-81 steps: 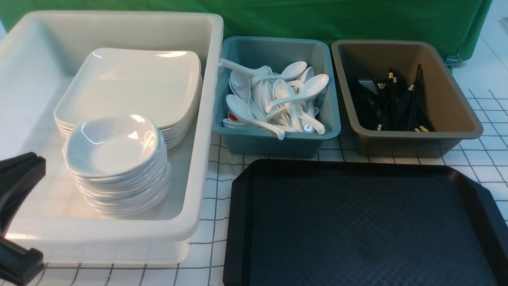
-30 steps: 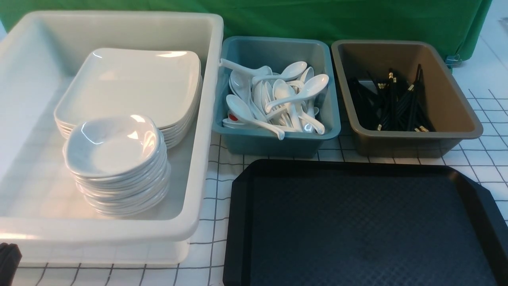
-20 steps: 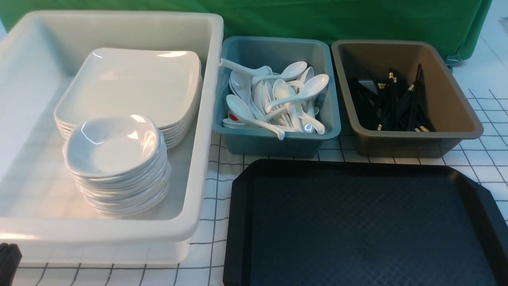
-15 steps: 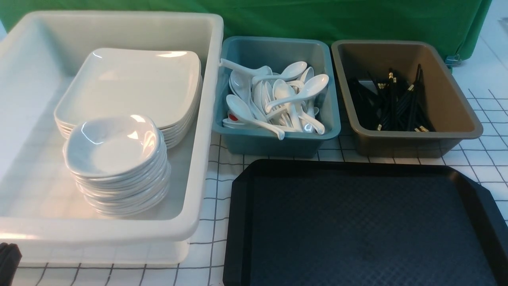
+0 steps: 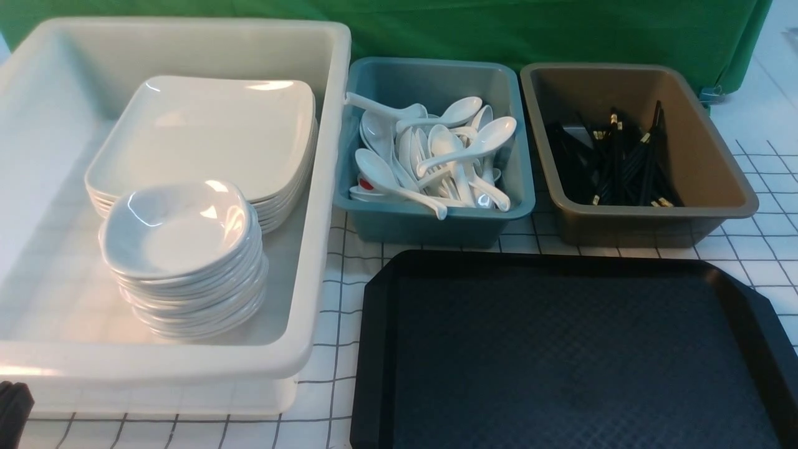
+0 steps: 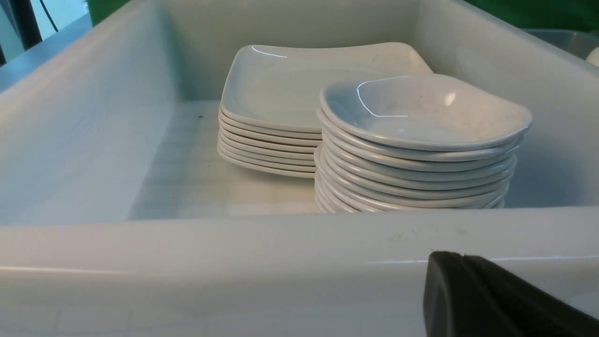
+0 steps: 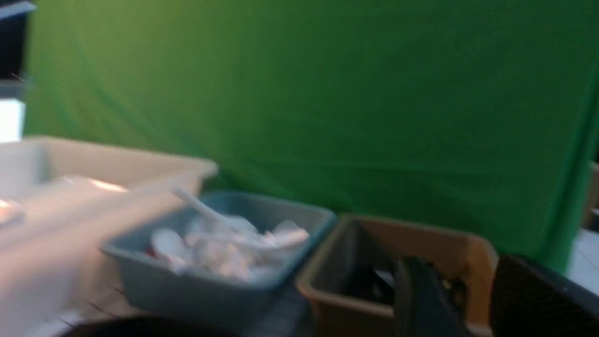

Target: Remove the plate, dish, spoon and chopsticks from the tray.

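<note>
so the black tray [image 5: 573, 355] sits bare in front of the bins; plates [image 5: 206, 134] and dishes [image 5: 177, 231] are stacked in the white tub [image 5: 324, 187], spoons [image 5: 436, 156] in the teal bin [image 5: 436, 224], chopsticks [image 5: 617, 159] in the brown bin [image 5: 711, 162]. My left gripper [image 6: 468, 290] is pinched closed by the tub, my right gripper [image 7: 468, 295] has a gap, holding nothing

My front camera looks forward and down over the tabletop [image 5: 336, 399]. My left wrist camera sits low and close behind the white tub's [image 6: 234, 248] near wall, sharing its stacked dishes [image 6: 421, 140]. My right wrist camera, blurred, faces the green backdrop [image 7: 327, 93] across both small bins.
</note>
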{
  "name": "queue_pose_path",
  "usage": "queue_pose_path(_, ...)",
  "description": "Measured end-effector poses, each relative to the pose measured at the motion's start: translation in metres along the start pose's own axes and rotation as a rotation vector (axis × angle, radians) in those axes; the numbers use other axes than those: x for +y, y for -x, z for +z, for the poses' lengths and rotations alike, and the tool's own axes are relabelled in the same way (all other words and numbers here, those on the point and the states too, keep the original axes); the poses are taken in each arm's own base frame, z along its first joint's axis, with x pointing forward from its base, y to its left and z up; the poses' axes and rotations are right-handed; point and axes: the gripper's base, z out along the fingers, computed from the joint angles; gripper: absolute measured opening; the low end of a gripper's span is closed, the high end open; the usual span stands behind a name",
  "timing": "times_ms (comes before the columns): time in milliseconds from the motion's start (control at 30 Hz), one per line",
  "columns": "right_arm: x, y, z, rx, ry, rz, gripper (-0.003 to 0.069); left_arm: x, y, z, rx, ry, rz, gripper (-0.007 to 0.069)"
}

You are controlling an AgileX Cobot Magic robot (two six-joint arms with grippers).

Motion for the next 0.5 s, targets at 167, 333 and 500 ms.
queue_pose_path(167,-0.005,-0.037,-0.005,0.270,-0.138,-0.019,0.0240,0.000,0.000,0.000,-0.002,0.000,0.000,0.0004)
queue_pose_path(333,-0.006,-0.044,-0.007,0.337,-0.168,-0.021,0.0240,0.000,0.000,0.000,0.000,0.000,0.000,0.0004)
queue_pose_path(500,-0.006,-0.044,-0.007,0.338,-0.171,-0.007,0.0240,0.000,0.000,0.000,0.000,0.000,0.000,0.0004)
